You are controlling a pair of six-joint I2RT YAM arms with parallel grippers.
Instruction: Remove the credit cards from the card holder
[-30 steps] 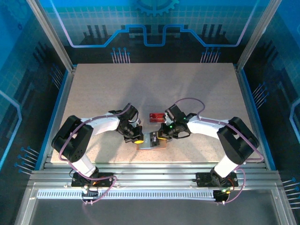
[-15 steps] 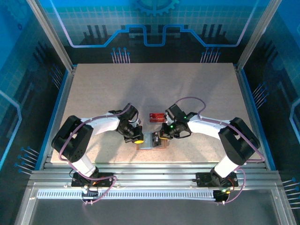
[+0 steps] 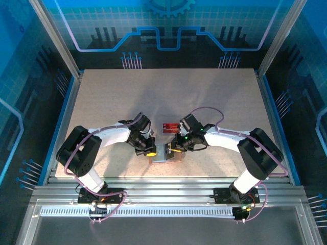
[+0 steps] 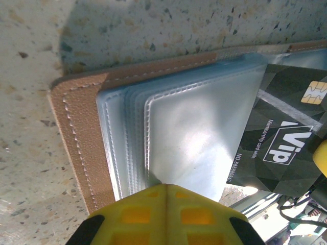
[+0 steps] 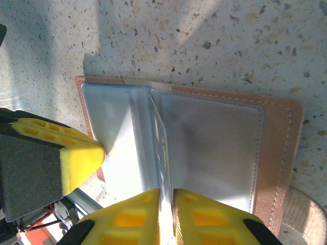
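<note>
As left jaws pinch one holder (image 4: 76,138), right jaws straddle one of two cards (image 4: 286,138).

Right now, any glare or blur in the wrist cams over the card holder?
Left wrist: glare on the clear plastic sleeves of the tan-brown leather card holder; yellow left gripper blurred. Right wrist: the thin sheet between the right gripper's jaws washes out white. Top external: sharp.

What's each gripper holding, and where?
The right gripper holds nothing yet, its jaws part open around a dark card's edge; the left gripper seems shut on the holder's sleeves, at their edge.
</note>
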